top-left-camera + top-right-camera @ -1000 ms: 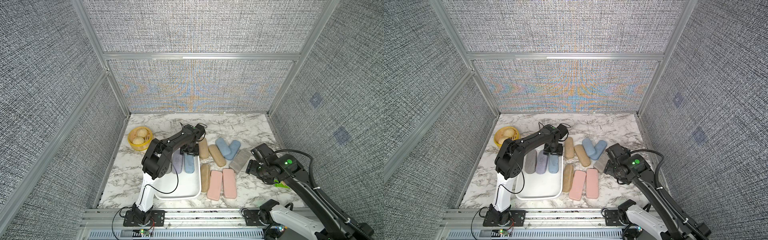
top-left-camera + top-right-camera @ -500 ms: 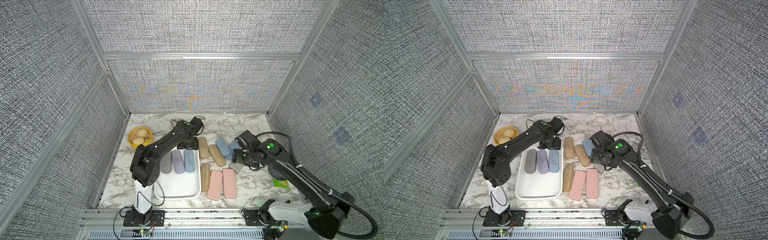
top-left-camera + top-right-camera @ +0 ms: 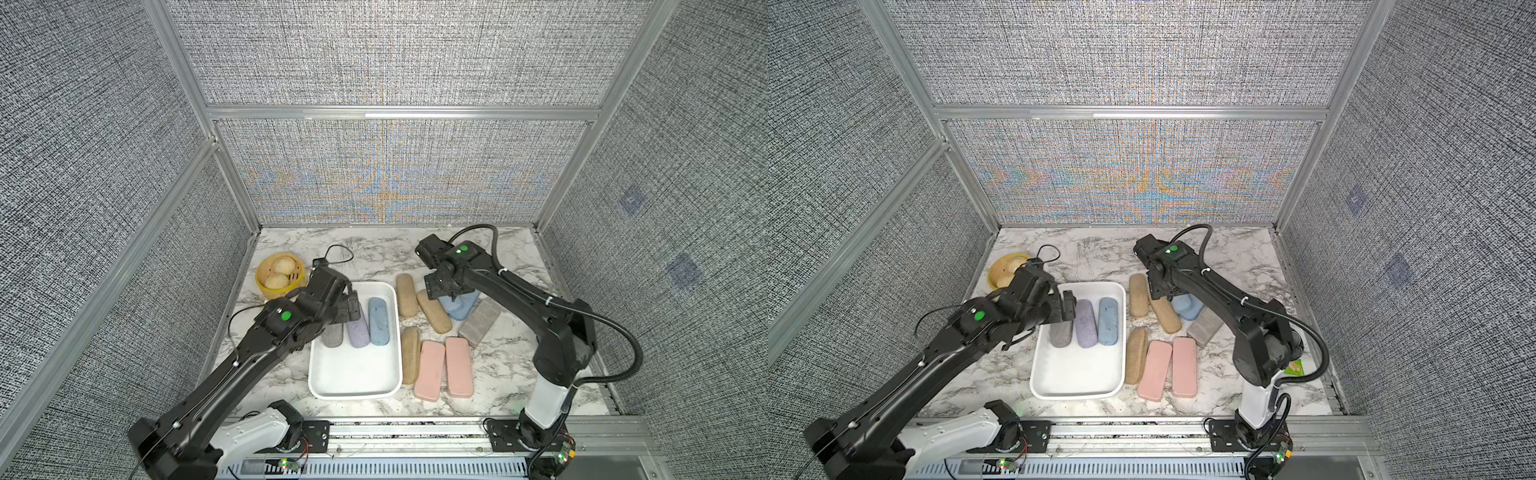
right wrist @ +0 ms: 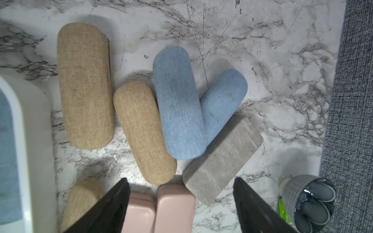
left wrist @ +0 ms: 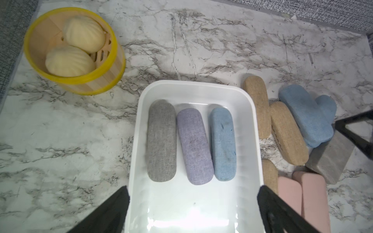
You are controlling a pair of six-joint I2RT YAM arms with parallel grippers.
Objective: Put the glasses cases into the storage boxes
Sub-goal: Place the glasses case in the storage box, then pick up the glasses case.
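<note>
We see the white tray (image 3: 355, 392) on the marble table (image 3: 374, 249), left of centre. Three cases lie side by side in its far half: a grey case (image 5: 161, 140) on the left, a lilac case (image 5: 194, 146) in the middle and a blue case (image 5: 223, 143) on the right.

The left gripper (image 5: 193, 191) hangs over the tray with its fingers wide apart and nothing between them. In both top views it sits above the tray's far left part, over the grey case.

The other cases lie on the table right of the tray. The far tan case (image 3: 406, 295) is just beside the tray's far right corner, and the slanted tan case (image 3: 434, 311) touches it. The near tan case (image 3: 410, 354) runs along the tray's right wall. Right of it, the left pink case (image 3: 429, 370) and right pink case (image 3: 459, 366) lie side by side. The top blue case (image 4: 177, 105) lies across the bottom blue case (image 4: 224, 94), and the grey block (image 4: 222, 159) touches their near ends.

The right gripper (image 4: 180, 181) hangs above this group, over the slanted tan case and the two blue ones. Its fingers are apart and hold nothing.

A yellow basket (image 5: 113, 60) with two buns (image 5: 83, 33) stands at the far left. A green packet (image 3: 1293, 368) and a grey cup (image 4: 308, 201) are at the right edge.
</note>
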